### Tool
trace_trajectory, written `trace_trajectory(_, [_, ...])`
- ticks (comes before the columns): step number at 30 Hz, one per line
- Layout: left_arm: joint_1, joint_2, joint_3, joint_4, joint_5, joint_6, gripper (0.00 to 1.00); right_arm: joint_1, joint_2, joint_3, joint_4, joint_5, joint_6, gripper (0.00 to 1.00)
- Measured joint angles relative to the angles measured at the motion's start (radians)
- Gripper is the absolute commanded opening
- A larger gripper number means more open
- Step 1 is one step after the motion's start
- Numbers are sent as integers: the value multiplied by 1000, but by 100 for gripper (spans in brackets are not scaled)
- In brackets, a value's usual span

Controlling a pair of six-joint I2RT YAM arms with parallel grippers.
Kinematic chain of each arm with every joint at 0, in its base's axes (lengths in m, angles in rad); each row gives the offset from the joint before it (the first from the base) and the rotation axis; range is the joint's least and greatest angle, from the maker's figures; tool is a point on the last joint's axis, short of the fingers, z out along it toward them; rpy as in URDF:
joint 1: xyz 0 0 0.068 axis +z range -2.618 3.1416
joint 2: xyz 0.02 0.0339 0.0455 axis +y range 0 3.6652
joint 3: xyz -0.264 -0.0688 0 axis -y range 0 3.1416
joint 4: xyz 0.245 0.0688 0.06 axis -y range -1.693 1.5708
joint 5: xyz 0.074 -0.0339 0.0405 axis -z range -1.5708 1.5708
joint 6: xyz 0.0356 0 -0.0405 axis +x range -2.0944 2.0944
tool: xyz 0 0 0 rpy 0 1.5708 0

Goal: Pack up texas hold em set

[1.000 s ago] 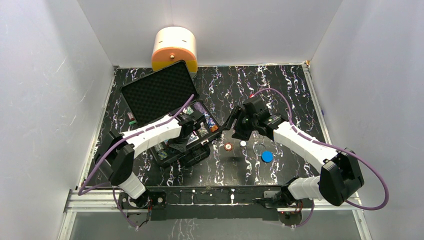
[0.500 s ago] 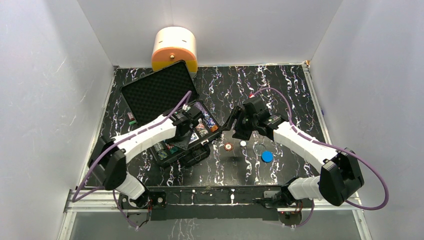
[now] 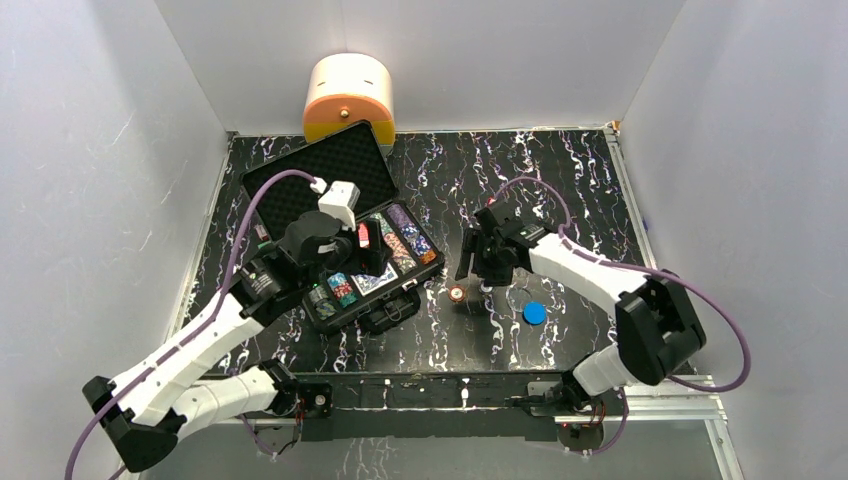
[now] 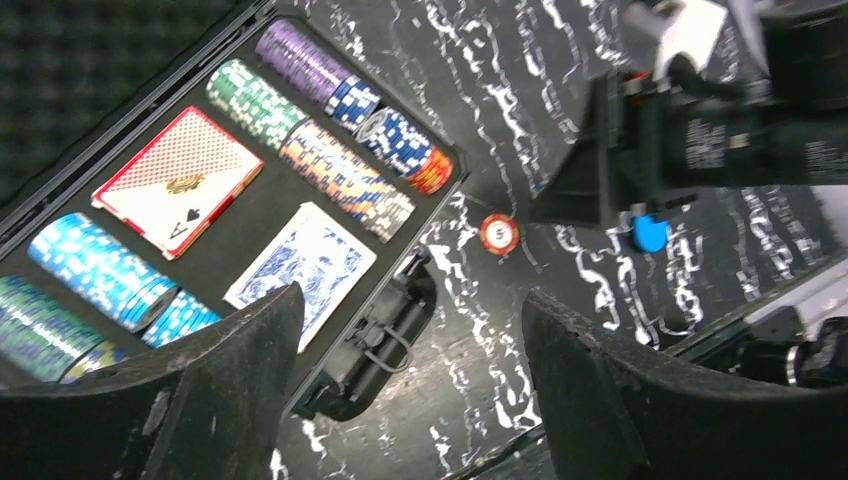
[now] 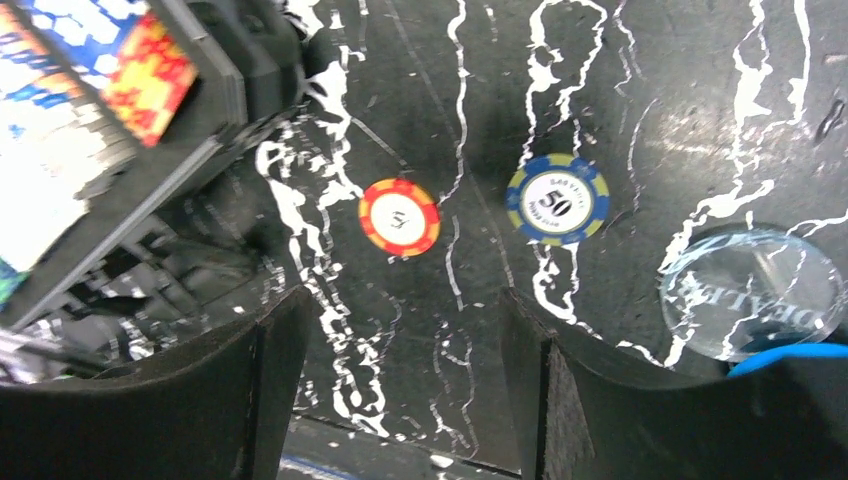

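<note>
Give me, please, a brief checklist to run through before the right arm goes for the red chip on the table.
1. Right gripper open, empty: ok.
2. Red chip flat, uncovered: ok.
3. Blue chip apart from it: ok.
4. Case lid open: ok.
5. Left gripper open, away from the red chip: ok.
6. Free slot in the case: cannot tell.

The open briefcase [image 3: 345, 318] and its raised lid [image 3: 315, 185] fill the left of the desk [image 3: 580, 180], a cream-and-orange container [image 3: 349, 95] behind the lid. Right of the case, a red chip [image 3: 456, 293], blue chip [image 5: 557, 199] and blue disc [image 3: 534, 313] lie below the right end effector [image 5: 395, 385]; beyond them the desk is bare.
</note>
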Motion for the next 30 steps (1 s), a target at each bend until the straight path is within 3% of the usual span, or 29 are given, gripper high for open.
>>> trace_trajectory(5, [0, -54, -65, 108, 3, -41, 86, 17, 92, 26, -29, 41, -41, 73])
trace_trajectory(11, [0, -76, -71, 118, -53, -62, 92, 67, 187, 81, -51, 87, -53, 72])
trace_trajectory(23, [0, -121, -86, 117, -111, -74, 93, 180, 349, 195, -80, 200, -78, 68])
trace_trajectory(30, [0, -121, -86, 117, -114, -72, 93, 193, 381, 214, -96, 251, -84, 57])
